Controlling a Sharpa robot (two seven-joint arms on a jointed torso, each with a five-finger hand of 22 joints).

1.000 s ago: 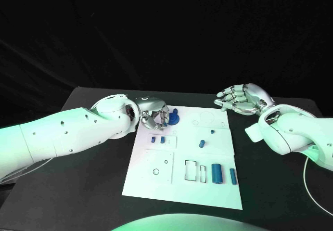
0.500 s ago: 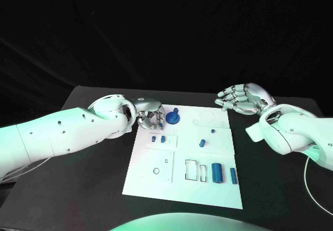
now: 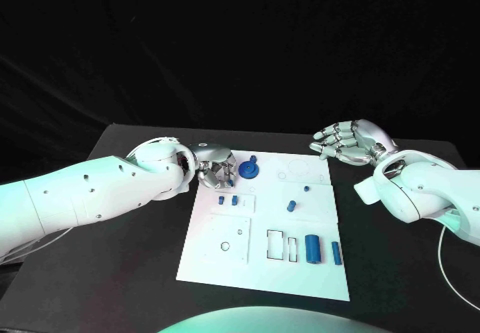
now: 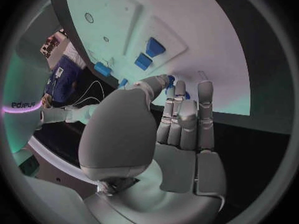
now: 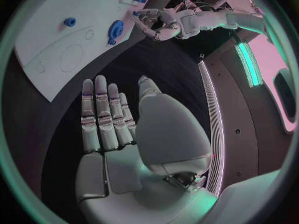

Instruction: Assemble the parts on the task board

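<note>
- Left robot hand (image 3: 215, 168): at the far left corner of the task board (image 3: 262, 277), fingers curled, holding a small blue part, just beside a round blue part (image 3: 248, 170).
- Right robot hand (image 3: 343, 142): empty, fingers apart, raised over the worktop (image 3: 130, 236) beyond the board's far right corner.
- Other blue parts (image 3: 313, 249) lie on the board.

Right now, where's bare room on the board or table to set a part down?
Free: the task board strip along its near edge, below the two long blue parts, and the black table on the board's left. Crowded: the far left corner, where the left hand sits beside the round blue part. The right hand hovers off the far right corner.
</note>
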